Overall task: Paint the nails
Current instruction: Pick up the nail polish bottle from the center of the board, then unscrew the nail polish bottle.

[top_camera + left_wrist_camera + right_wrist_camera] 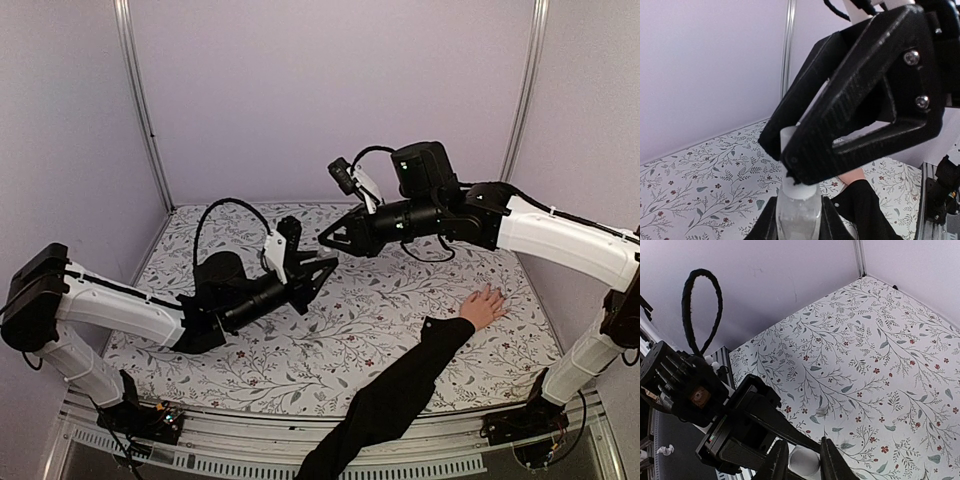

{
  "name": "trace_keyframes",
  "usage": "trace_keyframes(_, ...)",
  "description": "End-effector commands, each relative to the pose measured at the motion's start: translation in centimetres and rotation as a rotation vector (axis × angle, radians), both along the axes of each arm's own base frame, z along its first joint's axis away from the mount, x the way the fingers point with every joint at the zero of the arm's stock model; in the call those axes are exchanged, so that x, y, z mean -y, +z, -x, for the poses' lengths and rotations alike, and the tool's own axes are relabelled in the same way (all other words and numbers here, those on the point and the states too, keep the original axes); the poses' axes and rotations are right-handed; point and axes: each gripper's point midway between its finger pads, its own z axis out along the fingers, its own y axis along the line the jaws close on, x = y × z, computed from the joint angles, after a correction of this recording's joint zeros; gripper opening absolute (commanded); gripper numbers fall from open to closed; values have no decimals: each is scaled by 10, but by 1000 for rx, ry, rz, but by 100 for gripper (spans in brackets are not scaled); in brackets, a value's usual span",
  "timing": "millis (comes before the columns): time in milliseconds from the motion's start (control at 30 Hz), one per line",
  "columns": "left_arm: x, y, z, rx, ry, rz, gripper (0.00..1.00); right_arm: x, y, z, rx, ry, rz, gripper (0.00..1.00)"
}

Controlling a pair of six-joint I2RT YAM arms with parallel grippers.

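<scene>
My left gripper [318,268] holds a small pale translucent bottle [797,217] upright above the table's middle; its fingers [832,222] press both sides. My right gripper [328,240] reaches in from the right and its jaws are closing around the bottle's white cap [789,140]. The cap [805,462] also shows between my right fingers [779,460] in the right wrist view. A light-skinned hand [483,305] with a long black sleeve [400,385] lies flat at the right, well clear of both grippers. Its nails are too small to make out.
A floral-patterned cloth [380,320] covers the table. Lilac walls with metal posts [140,100] close in the back and sides. The sleeved arm crosses the near right part of the table diagonally.
</scene>
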Motion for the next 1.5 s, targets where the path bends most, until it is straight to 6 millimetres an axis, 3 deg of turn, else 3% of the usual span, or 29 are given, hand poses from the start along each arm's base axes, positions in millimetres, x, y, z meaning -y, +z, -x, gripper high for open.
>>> trace_keyframes(0, 1, 11, -6, 19, 16, 24, 0, -5, 9, -4, 9, -3, -31, 18)
trace_keyframes(200, 0, 13, -5, 11, -4, 40, 0, -8, 11, 2, 6, 39, -46, 5)
trace_keyframes(367, 1, 19, 8, 25, -142, 71, 0, -10, 16, 13, 25, 113, -64, 0)
trace_keyframes(500, 1, 30, 24, 58, -296, 107, 0, -9, 19, 22, 46, 167, -69, 0)
trace_keyframes(900, 13, 52, 97, 187, -776, 144, 0, -5, 25, 63, 96, 409, -102, 0)
trace_keyframes(1133, 11, 59, 118, 204, -916, 173, 0, -1, 32, 87, 119, 546, -141, 0)
trace_keyframes(1267, 12, 61, 117, 205, -914, 175, 0, 0, 34, 91, 125, 575, -152, 0)
trace_keyframes(1467, 8, 58, 85, 200, -683, 161, 0, 2, 41, 76, 153, 469, -136, 32)
